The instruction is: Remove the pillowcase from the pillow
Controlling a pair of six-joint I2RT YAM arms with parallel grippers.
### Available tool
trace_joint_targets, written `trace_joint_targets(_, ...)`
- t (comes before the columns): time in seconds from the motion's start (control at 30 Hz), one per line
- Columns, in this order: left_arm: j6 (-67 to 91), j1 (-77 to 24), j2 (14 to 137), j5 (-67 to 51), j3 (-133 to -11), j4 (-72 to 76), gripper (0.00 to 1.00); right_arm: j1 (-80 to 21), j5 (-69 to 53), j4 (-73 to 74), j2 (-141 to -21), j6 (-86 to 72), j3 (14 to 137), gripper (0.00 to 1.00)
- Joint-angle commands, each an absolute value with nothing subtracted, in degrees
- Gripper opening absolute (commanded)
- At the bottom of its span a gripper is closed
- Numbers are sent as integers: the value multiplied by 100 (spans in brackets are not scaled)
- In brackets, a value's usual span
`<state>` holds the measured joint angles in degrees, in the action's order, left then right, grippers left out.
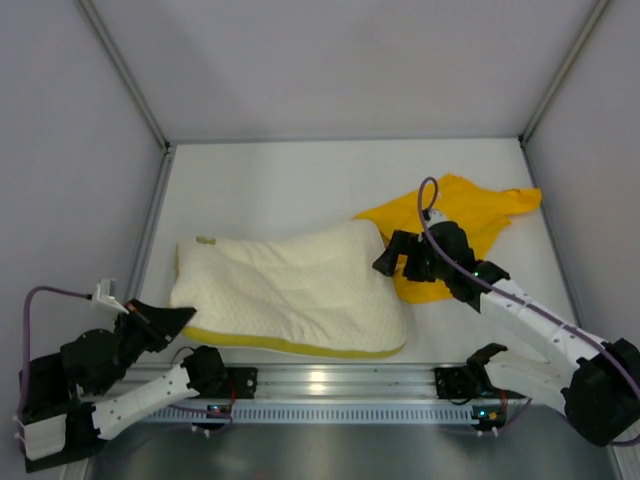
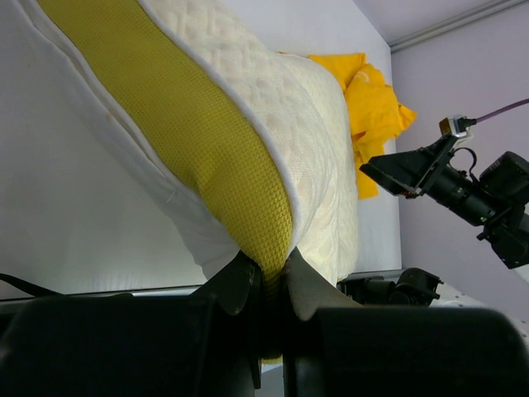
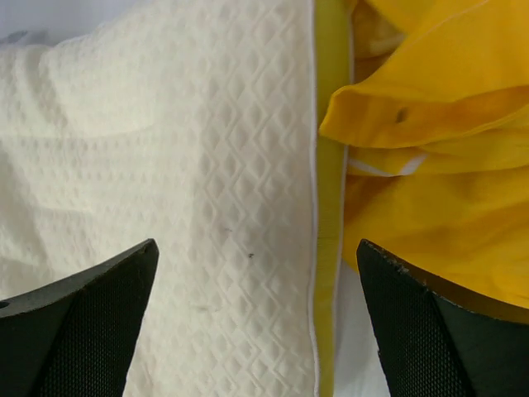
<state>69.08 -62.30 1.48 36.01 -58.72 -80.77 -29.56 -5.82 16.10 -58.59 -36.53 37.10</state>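
While the top view only puts the left gripper (image 1: 170,320) at lower left by the pillow (image 1: 290,290) corner, its wrist view shows the jaws clenched on the pillow's yellow-green mesh side band (image 2: 207,157). Right of centre, the right gripper (image 1: 402,258) hovers with jaws released and spread wide. Beneath it, the pillowcase (image 1: 465,215) lies crumpled on the white surface (image 1: 280,190) at upper right, touching the pillow's right end.

— Boxed in on three sides by pale grey walls (image 1: 340,60)?
— Yes. Braced with silver corner posts (image 1: 123,70), floored by a white tabletop (image 1: 280,185), edged in front with an aluminium rail (image 1: 330,381) catching bright light.
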Motion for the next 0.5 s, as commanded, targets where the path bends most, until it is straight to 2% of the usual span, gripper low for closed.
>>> trace_joint_targets(0.0,6891,-6249,114,3586,-5976,-8218,0,-3208,-1431,786,-6003,-3884,3244,100)
trace_joint_targets(0.2,6847,-6249,114,3595,-6205,-8253,0,-3287,-1222,528,-6538,-3665,3041,100)
trace_joint_targets(0.3,6882,-6258,114,3630,-6337,-8367,0,-3462,-1634,63,-7021,-3612,3076,99)
trace_joint_targets(0.37,6908,-6249,114,3639,-6407,-8411,0,-3734,-1802,-359,-7285,-3665,3198,94)
trace_joint_targets(0.4,6917,-6249,114,3621,-6416,-8411,0,-4109,-1767,-421,-7330,-3674,3269,86)
trace_joint_targets(0.47,6926,-6249,114,3595,-6407,-8411,0,-4533,-1504,-518,-7374,-3639,3540,79)
